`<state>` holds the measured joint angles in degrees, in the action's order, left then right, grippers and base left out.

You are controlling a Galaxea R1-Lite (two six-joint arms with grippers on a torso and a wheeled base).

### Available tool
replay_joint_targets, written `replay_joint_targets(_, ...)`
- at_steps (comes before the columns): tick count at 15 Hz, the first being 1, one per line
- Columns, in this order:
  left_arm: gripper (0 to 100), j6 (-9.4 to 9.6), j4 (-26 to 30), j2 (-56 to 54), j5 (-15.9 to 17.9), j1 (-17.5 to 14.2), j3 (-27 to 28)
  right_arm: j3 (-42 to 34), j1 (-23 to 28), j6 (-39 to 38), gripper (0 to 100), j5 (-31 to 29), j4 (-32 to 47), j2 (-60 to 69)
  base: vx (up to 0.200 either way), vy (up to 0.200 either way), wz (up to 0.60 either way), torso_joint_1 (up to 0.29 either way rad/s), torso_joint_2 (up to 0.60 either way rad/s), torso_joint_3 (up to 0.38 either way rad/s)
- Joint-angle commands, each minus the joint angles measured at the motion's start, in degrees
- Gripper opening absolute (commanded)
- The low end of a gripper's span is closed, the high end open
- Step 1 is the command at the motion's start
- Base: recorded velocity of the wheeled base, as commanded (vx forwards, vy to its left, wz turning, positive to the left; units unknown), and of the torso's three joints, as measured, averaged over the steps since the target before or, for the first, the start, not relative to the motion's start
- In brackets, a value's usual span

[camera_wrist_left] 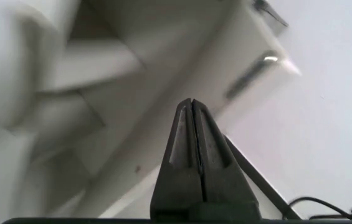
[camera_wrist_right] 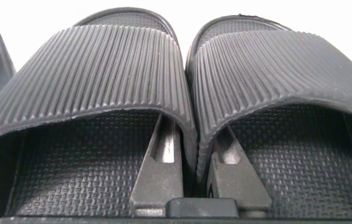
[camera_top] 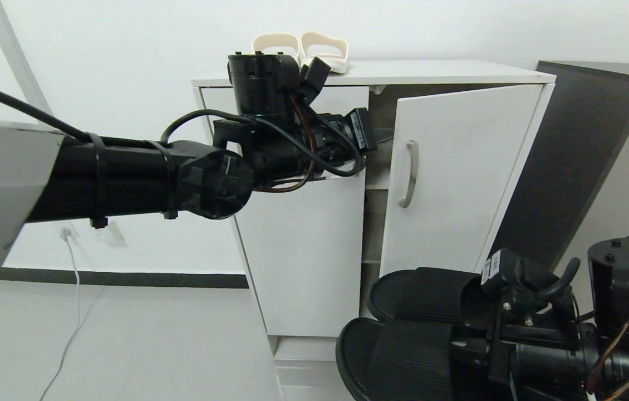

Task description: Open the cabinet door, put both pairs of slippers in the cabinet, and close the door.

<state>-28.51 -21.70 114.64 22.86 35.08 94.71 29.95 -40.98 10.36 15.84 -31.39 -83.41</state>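
The black slippers (camera_top: 403,328), at five o'clock below the ajar cabinet door (camera_top: 459,178), are clamped by their adjoining inner sides in the right end effector (camera_wrist_right: 192,143). Light, soft foam is judged likely. The left end effector (camera_wrist_left: 192,106) is closed and empty.

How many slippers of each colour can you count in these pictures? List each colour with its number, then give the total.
Black slippers: 2, held in the right pincer
Cream slippers: 2, on top of the cabinet
Total: 4 slippers
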Motion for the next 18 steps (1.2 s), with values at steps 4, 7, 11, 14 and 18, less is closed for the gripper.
replay_joint_targets(4,0,1.00,0.0,-2.9,-0.1,9.4,-3.1,-0.7,-1.8,0.1,0,0.1,0.0,0.2,-0.200,0.000,0.00,0.002,0.00,0.001)
replay_joint_targets(7,0,2.23,-0.2,-3.3,-0.5,10.2,-3.5,-0.7,-1.7,0.0,0,0.1,0.0,0.2,-0.200,0.000,0.00,-0.001,0.00,0.002)
replay_joint_targets(11,0,2.23,-0.1,-11.5,-0.5,2.2,-11.2,-0.4,-1.5,-0.2,0,-0.2,-0.2,-0.3,0.000,0.000,0.00,0.000,0.00,0.000)
replay_joint_targets(14,0,2.67,-0.2,-24.5,-0.4,-4.9,-25.0,-0.2,-1.1,-0.2,0,-0.2,-0.3,-1.1,0.000,0.000,0.00,0.000,0.00,0.000)
replay_joint_targets(18,0,10.32,-0.1,-45.6,-0.5,-15.0,-49.3,-0.1,-0.2,-0.2,0,-0.2,-0.3,-1.8,0.000,0.000,0.00,0.000,0.00,0.000)
